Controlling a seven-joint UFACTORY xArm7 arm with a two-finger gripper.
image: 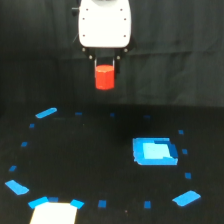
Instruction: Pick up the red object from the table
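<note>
Red object point(105, 77): held aloft, well clear of table point(100, 160).
Gripper point(105, 67): fingers closed on it.
Advice: grip to be kept firm.

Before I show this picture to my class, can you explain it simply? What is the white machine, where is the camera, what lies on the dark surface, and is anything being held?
The white block at the top is the end of a robot arm. Below it sit two short dark fingers, closed on a small red cylinder, which hangs in the air above the table. There is only one picture, taken by a camera off the arm, looking across the black table. On the table lie a blue square patch, scattered small pieces of blue tape, and a pale rectangle at the bottom edge. Nothing else is held.
</note>
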